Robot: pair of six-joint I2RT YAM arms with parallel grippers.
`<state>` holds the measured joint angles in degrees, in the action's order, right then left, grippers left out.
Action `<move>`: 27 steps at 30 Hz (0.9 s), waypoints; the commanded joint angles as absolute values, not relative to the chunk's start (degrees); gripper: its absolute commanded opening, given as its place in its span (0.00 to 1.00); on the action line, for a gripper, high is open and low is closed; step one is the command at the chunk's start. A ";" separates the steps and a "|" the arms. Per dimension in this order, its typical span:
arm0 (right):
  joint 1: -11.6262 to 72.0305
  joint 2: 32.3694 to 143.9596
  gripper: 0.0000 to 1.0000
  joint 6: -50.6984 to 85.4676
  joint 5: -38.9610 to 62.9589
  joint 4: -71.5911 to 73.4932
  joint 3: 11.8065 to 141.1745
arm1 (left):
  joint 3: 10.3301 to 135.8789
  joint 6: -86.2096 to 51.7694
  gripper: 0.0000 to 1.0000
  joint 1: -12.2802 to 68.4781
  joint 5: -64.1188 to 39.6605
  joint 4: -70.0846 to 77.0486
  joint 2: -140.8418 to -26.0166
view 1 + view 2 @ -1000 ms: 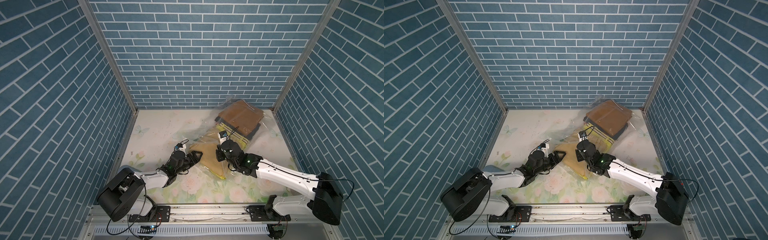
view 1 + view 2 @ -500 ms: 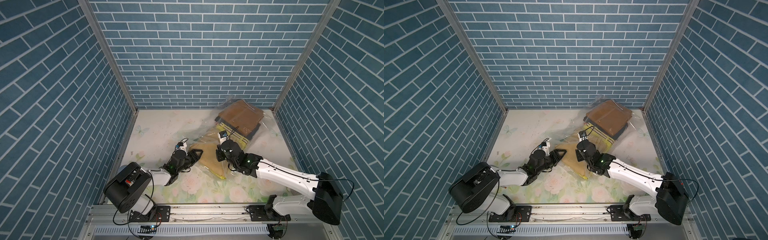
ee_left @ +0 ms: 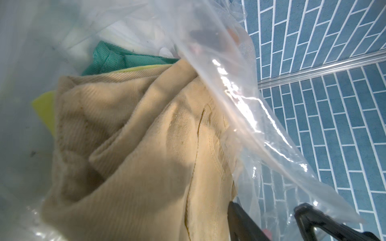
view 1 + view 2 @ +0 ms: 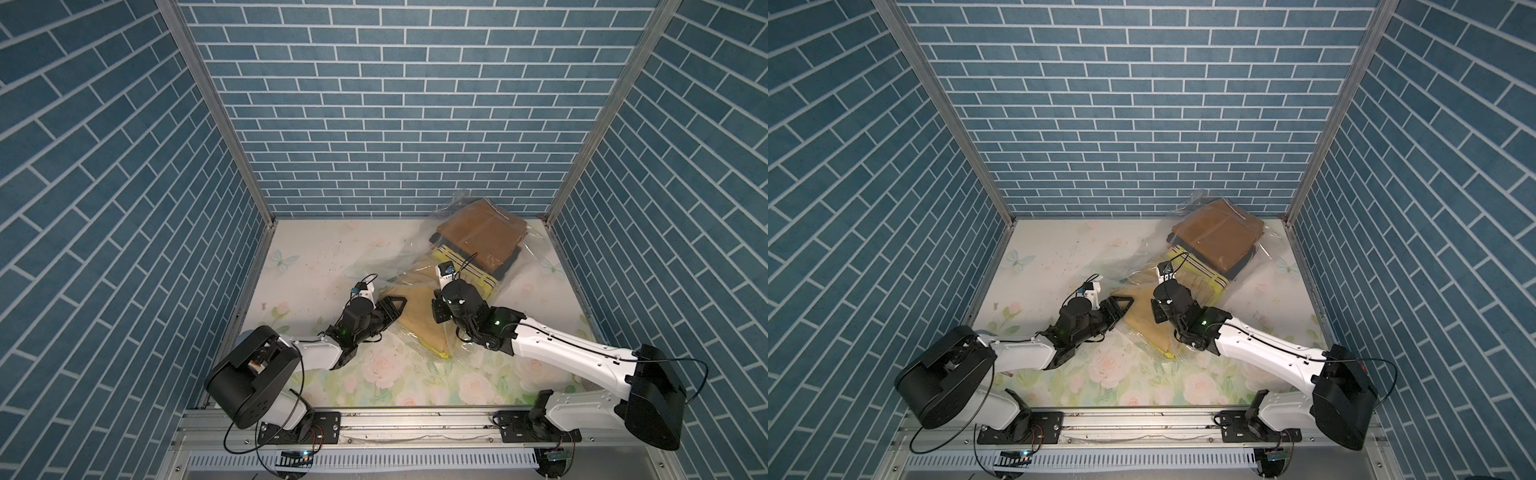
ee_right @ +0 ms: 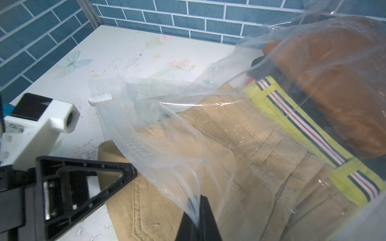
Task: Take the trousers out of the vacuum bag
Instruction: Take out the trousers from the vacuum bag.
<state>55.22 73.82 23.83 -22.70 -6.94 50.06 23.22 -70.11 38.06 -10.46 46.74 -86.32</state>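
On the flowered bench (image 4: 316,266), toward its far right corner, lies the vacuum bag (image 4: 1268,245), its clear film crinkled and its mouth turned toward the arms. Inside it the trousers (image 4: 482,232) sit folded in a stack: a mustard-brown pair on top, a black one under it, then a lime-yellow pair (image 5: 309,129) with a striped waistband. A khaki pair (image 4: 419,320) reaches out of the mouth, its near end bare on the bench and its far part under the film. A green pair (image 3: 117,60) shows deeper in, behind the khaki. The right pincer (image 5: 197,210) is clamped on the edge of the bag's upper film, holding it raised over the khaki cloth. The left pincer (image 4: 399,305) stands at the mouth with its jaws apart, one finger over the khaki cloth and loose film between the fingers; it grips nothing. A small white slider clip (image 5: 100,99) sits on the zip strip.
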 commanded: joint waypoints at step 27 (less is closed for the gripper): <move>55.11 73.60 0.00 24.99 -23.25 -6.91 49.87 | 28.02 -65.69 0.41 38.25 -11.06 47.17 -86.88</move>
